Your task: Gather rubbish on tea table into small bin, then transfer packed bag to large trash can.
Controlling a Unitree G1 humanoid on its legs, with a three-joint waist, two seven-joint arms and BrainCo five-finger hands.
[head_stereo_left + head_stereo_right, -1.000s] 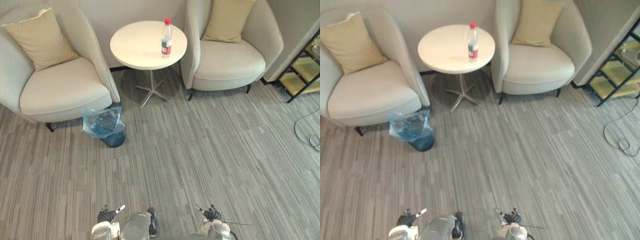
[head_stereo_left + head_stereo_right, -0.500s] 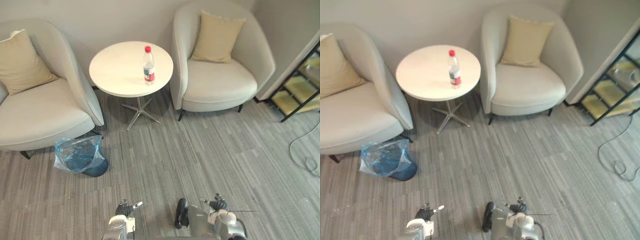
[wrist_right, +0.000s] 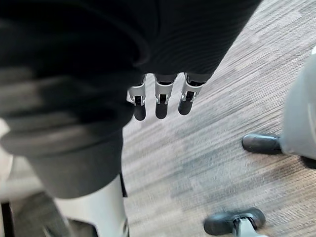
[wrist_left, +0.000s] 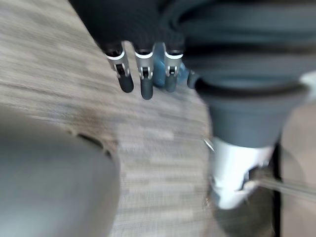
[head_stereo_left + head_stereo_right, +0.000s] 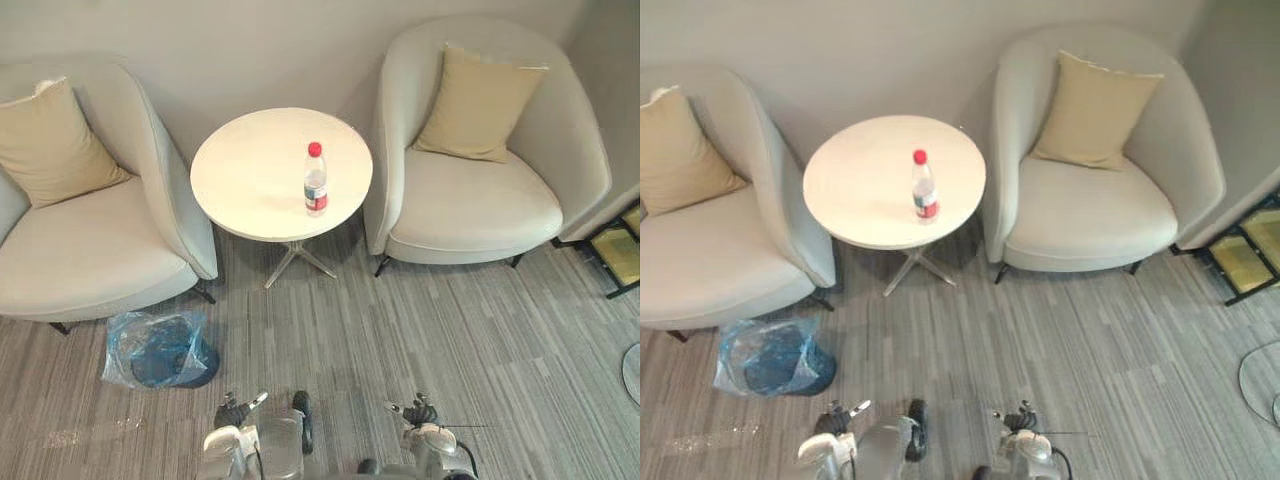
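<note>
Left eye view: bottle (image 5: pixel 315 181) upright on round tea table (image 5: pixel 245 185), toward its right side, between left armchair (image 5: pixel 85 255) and right armchair (image 5: pixel 480 205). Blue-bagged small bin (image 5: pixel 160 350) on floor (image 5: pixel 450 330) beside left armchair. Low, well apart from table, left hand (image 4: pixel 145 84) and right hand (image 3: pixel 161 101), fingers straight, holding nothing.
</note>
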